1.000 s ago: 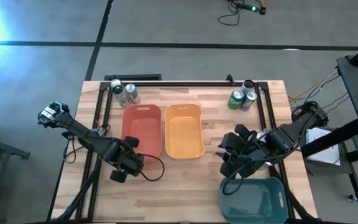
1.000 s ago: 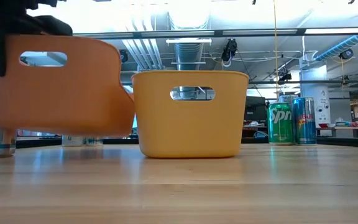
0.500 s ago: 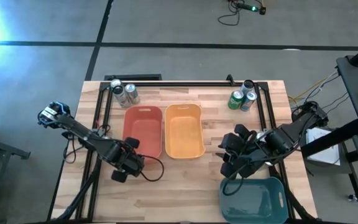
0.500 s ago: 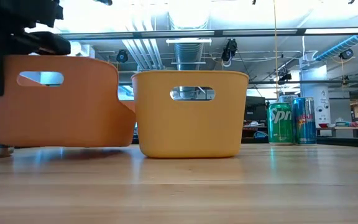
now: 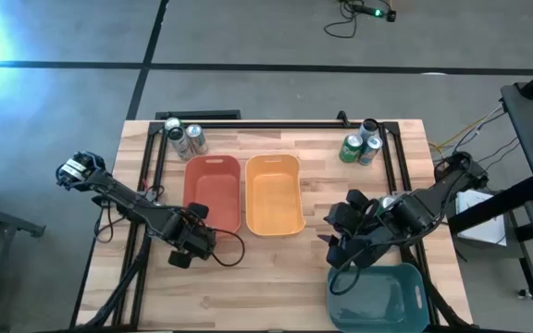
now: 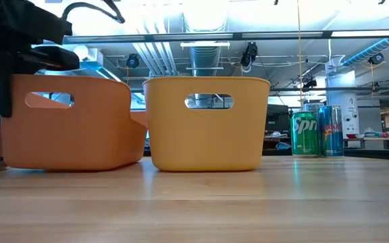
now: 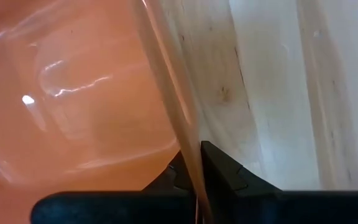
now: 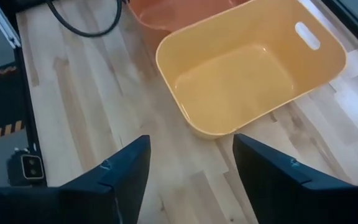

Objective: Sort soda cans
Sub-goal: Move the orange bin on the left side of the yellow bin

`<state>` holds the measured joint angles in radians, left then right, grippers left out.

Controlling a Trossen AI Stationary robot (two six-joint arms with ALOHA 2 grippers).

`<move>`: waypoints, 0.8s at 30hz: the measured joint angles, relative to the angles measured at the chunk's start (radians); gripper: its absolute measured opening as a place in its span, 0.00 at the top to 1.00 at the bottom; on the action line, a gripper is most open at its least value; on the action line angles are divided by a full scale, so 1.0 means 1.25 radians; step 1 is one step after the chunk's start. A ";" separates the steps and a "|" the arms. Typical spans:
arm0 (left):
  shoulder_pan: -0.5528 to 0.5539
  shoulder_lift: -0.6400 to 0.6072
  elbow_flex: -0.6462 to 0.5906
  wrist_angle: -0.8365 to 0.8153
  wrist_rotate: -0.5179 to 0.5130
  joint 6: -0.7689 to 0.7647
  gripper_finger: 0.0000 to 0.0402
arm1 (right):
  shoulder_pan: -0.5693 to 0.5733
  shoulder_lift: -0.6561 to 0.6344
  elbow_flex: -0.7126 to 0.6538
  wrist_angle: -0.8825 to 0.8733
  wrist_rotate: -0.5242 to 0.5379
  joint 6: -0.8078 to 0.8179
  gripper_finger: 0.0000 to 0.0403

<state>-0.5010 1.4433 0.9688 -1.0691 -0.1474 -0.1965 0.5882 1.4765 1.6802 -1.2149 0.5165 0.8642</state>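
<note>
Our left hand (image 7: 194, 171) is pinching the wall of the red plastic bin (image 5: 213, 191). Our right hand (image 8: 188, 165) is hovering spread wide over the wooden counter (image 5: 276, 268), near the orange plastic bin (image 8: 253, 68).

Red bin (image 5: 212, 191); orange bin (image 5: 274, 192); teal bin (image 5: 378, 294). Light wood table (image 5: 266, 287), black frame. Green can (image 6: 305, 135) with white lettering; blue can (image 6: 330, 131) with red mark. Dark grippers, arms.

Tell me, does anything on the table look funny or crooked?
Nothing much. The red bin sits beside the orange bin, its rim pinched by the left claw. The cans stand upright and nothing is spilled.
</note>
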 joint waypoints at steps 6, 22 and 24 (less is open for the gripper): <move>0.007 0.000 -0.001 -0.004 -0.003 0.024 0.93 | 0.010 0.000 -0.030 0.035 0.000 0.001 0.35; 0.012 -0.002 -0.001 -0.053 -0.001 -0.027 0.79 | 0.011 0.022 -0.052 0.026 -0.016 0.115 0.29; 0.012 -0.002 -0.001 -0.055 0.000 -0.031 0.78 | 0.012 0.051 -0.052 0.029 -0.018 0.160 0.30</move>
<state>-0.4866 1.4406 0.9680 -1.1375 -0.1478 -0.2351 0.6032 1.5400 1.6151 -1.1790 0.4939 1.0648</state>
